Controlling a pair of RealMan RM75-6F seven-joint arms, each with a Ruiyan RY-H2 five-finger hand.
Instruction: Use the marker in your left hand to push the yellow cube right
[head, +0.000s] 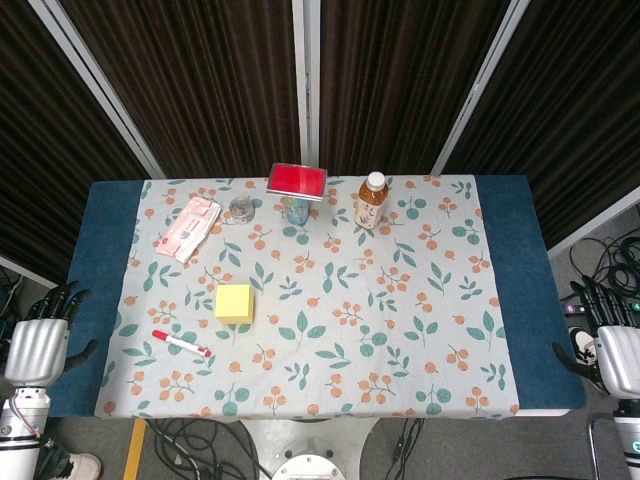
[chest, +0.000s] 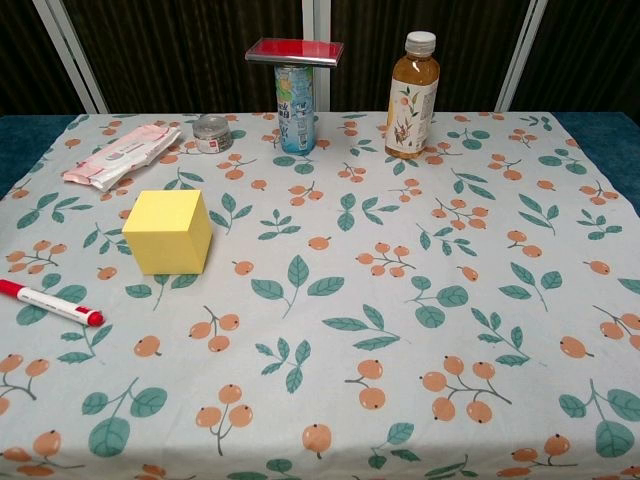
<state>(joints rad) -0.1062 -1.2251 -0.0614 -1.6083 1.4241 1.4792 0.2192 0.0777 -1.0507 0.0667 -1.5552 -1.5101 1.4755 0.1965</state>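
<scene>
A yellow cube (head: 235, 302) (chest: 169, 231) sits on the floral tablecloth, left of centre. The red-and-white marker (head: 181, 344) (chest: 48, 302) lies flat on the cloth, in front of the cube and to its left, with nothing touching it. My left hand (head: 40, 340) hangs off the table's left edge, its fingers apart and empty. Off the right edge my right hand (head: 610, 345) hangs the same way, holding nothing. The chest view shows neither hand.
Along the back stand a can (chest: 295, 95) with a red flat box (head: 296, 180) lying on top, a tea bottle (head: 371, 200) (chest: 412, 95), a small round tin (head: 241, 208) (chest: 211, 133) and a wipes packet (head: 188, 227) (chest: 122, 155). Blue table edge (head: 105, 230) flanks the cloth.
</scene>
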